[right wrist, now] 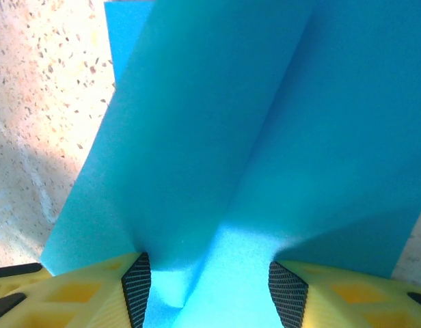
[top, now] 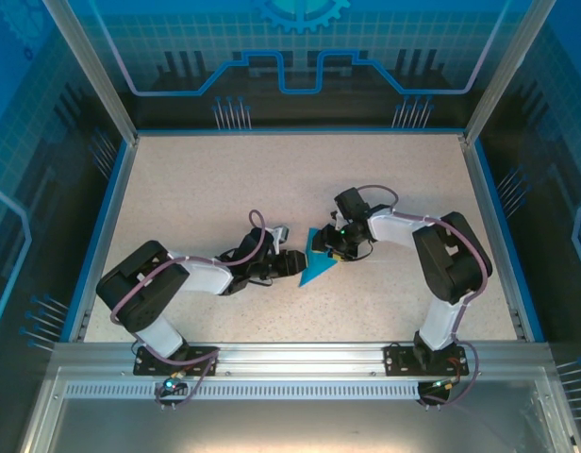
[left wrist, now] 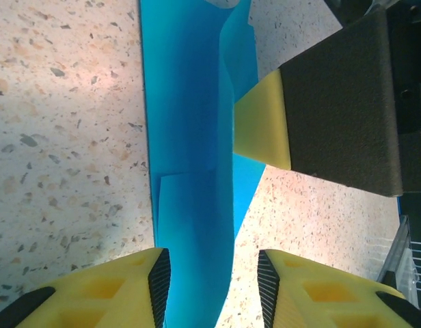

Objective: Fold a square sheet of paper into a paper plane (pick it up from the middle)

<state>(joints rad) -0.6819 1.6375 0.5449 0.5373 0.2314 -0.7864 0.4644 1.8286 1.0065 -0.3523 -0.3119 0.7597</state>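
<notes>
Left hand (left wrist: 214, 272), right hand (right wrist: 209, 281): two, straddling one folded paper (top: 316, 272).

Smooth, matt teal-blue paper (right wrist: 217, 137), sharply creased. The table (top: 196, 189) has a dull, speckled, stone-like finish. The fingers (left wrist: 108, 294) are moulded yellow plastic faced with black, finely textured pads (right wrist: 137, 283). Arm shells (top: 451, 269) are glossy black and white plastic, and the rail (top: 290, 359) at the bottom of the frame is brushed metal.

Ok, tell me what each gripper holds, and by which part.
Left gripper holds nothing: the paper lies loose between its open fingers. Right gripper has the paper's creased part spread between its wide-open pads, not gripped.
</notes>
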